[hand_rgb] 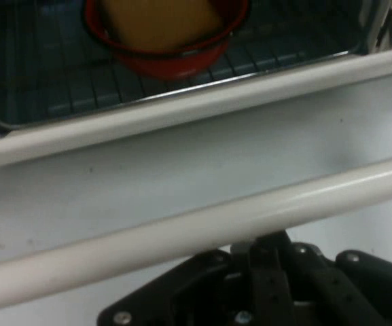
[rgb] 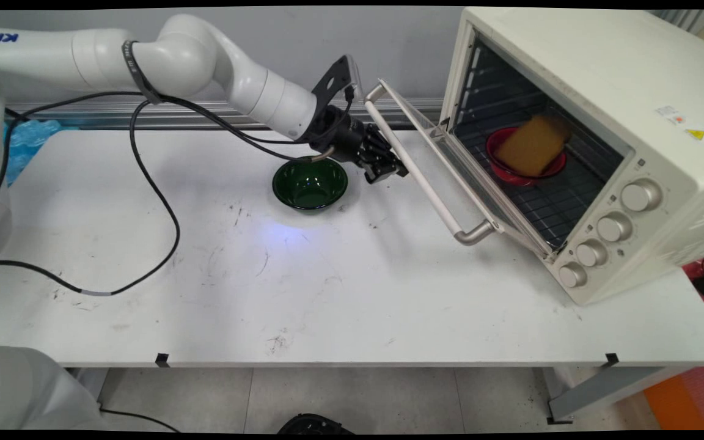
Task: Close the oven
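Main view only: green bowl [rgb: 310,183] beside tool [rgb: 387,172].

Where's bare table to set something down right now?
Free: the near half of the table, from the black cable across to the oven. Crowded: around the gripper, between the green bowl and the oven door handle.
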### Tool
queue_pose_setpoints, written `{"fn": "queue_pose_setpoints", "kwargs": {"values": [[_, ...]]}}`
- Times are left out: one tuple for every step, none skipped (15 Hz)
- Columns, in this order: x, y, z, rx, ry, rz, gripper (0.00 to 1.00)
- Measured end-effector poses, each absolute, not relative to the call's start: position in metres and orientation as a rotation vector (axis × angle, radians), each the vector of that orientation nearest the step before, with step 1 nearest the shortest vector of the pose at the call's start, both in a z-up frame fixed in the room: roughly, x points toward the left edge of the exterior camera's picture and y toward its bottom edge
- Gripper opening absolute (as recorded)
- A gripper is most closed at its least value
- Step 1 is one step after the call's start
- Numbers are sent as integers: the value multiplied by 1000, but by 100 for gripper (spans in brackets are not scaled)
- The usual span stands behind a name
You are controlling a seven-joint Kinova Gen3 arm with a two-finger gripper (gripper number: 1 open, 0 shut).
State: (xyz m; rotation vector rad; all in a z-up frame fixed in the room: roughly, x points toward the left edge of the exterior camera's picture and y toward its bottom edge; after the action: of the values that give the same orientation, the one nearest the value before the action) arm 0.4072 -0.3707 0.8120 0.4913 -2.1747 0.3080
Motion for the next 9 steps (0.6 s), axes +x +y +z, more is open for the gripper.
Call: {"fn": "queue_pose_setpoints", "kwargs": {"values": [[408,-371,815,488,-2169,313,0],[407,-372,819,483,-2164,317,0],[404,-374,822,475,-2159,320,0],[401,-375,825,470,-2153,324,0],[399,-377,828,465,-2146,330,0],[399,-379,831,461,-2140,336,0],[396,-382,835,454,-2133,342,0],[395,-385,839,449,-2125,350,0],[393,-387,842,444,-2118,357,0]]}}
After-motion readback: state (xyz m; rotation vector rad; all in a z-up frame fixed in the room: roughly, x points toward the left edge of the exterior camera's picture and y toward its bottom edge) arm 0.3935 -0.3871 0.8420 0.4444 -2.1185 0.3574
